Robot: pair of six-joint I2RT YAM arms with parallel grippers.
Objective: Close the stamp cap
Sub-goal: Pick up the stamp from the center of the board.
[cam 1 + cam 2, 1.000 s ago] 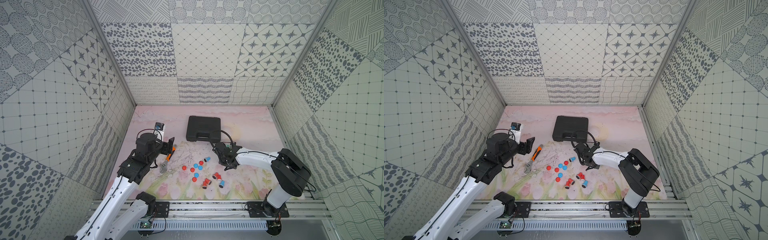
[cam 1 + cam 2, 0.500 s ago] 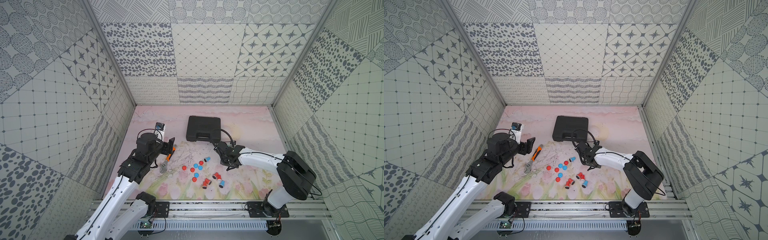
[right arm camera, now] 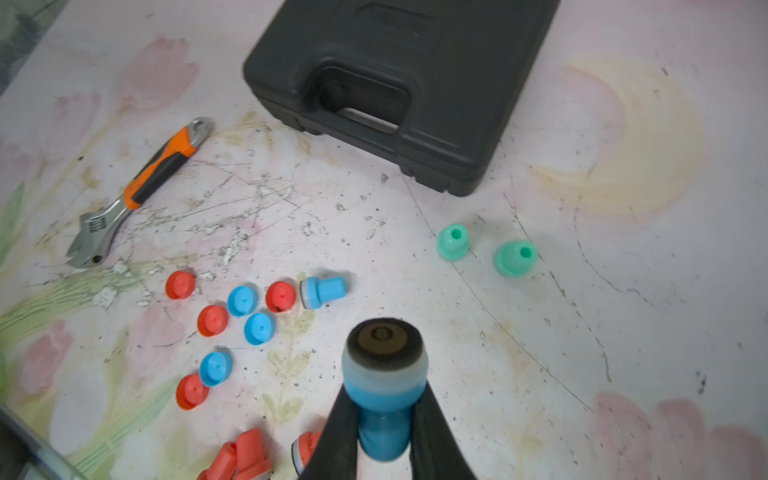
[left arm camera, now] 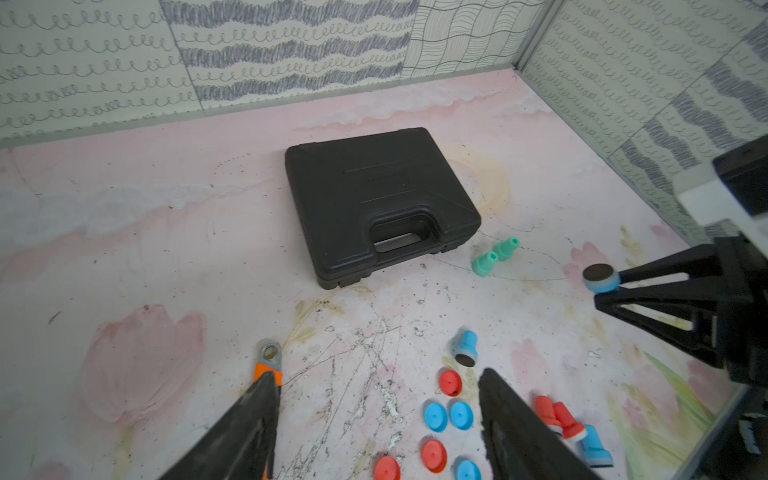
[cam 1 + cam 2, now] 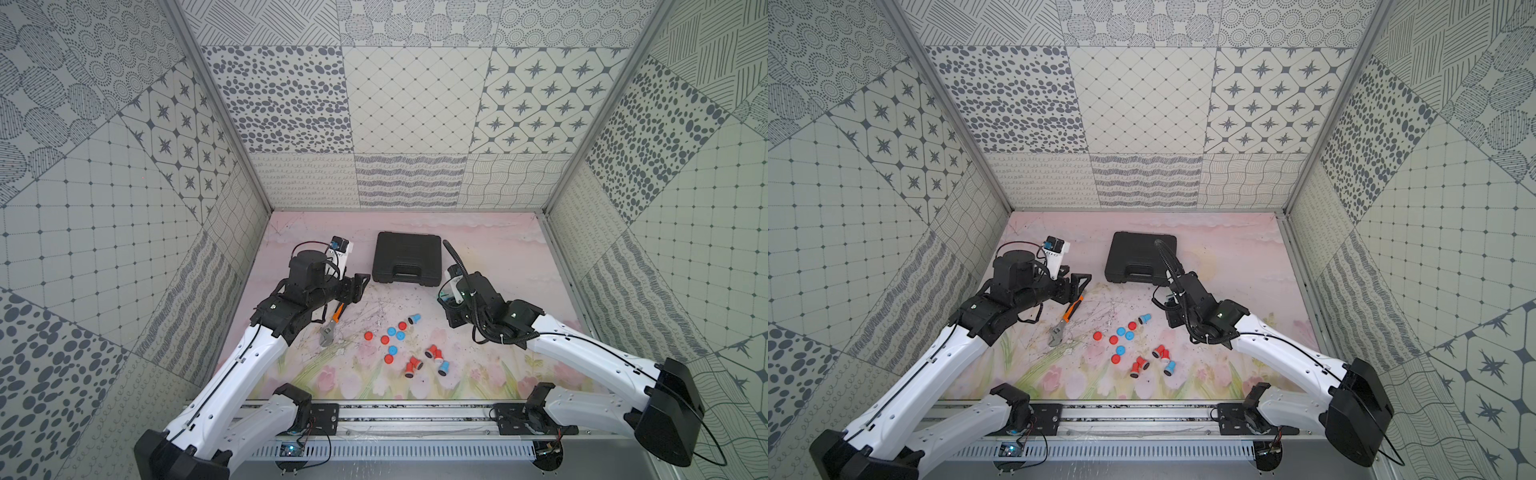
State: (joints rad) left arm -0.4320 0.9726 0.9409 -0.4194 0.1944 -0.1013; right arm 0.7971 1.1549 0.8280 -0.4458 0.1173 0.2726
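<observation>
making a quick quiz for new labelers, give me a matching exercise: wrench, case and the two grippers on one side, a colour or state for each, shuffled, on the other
Column 1
1. wrench
2. case
3. right gripper
4. left gripper

Column 2
a. black, closed
b. orange handle, lying flat
c. open, empty
d. shut on blue stamp

Pairs: 1-b, 2-a, 3-d, 4-c
</observation>
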